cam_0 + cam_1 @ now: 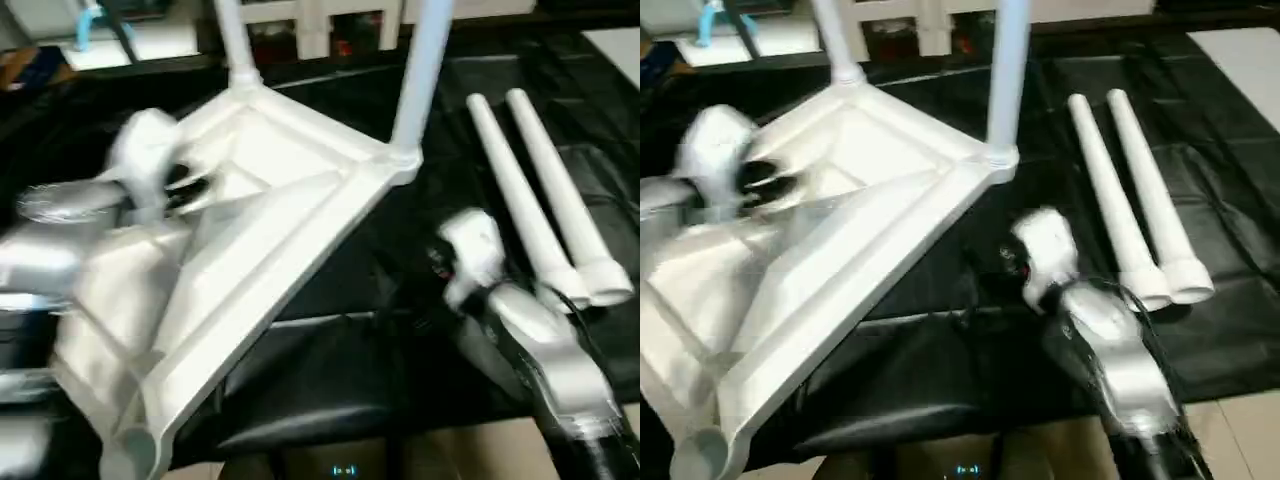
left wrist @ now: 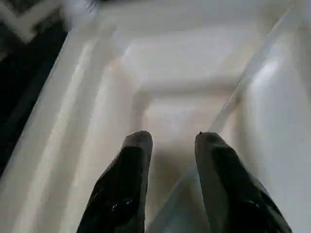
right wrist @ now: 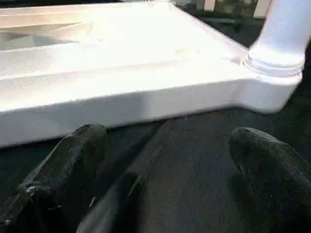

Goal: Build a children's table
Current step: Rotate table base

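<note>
**Two legs in, two waiting**

On the black mat, the upturned table top (image 1: 270,210) lies ribs-up, with two fitted legs (image 1: 425,70) rising from its 12 o'clock sockets. Two loose legs (image 1: 535,200) lie side by side at 3 o'clock. The left gripper (image 2: 170,145) hovers over the ribbed underside, fingers apart, holding nothing. The right gripper (image 3: 160,145) is spread wide, empty, near the top's edge. Risk: a leg seated askew in the near socket (image 1: 700,450) could jam or push the top aside.
</note>
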